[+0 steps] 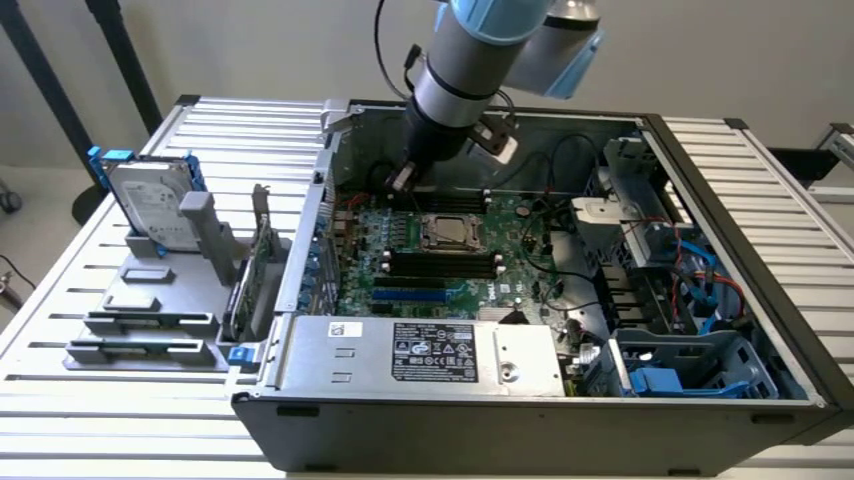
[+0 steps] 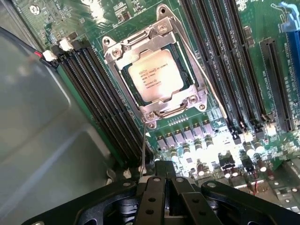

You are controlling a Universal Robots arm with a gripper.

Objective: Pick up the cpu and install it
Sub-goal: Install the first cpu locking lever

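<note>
The cpu [image 1: 451, 232] sits in its socket at the middle of the green motherboard [image 1: 527, 255], inside the open computer case [image 1: 534, 440] on the slatted counter [image 1: 80, 290]. The tool [image 1: 400, 180] hangs just past it on the far side, fingers pressed together with nothing between them. Black memory slots [image 1: 441, 265] flank the socket, a grey power supply [image 1: 420, 352] fills the case's near edge, and cables crowd the exterior view's right. A hard drive [image 1: 150, 205] stands in grey holders [image 1: 140, 310], well apart at the exterior view's left. The wrist view adds finer detail (printed lettering on the cpu [image 2: 154, 80], the metal socket frame [image 2: 194, 101] around it) and the closed tool [image 2: 164, 187].
</note>
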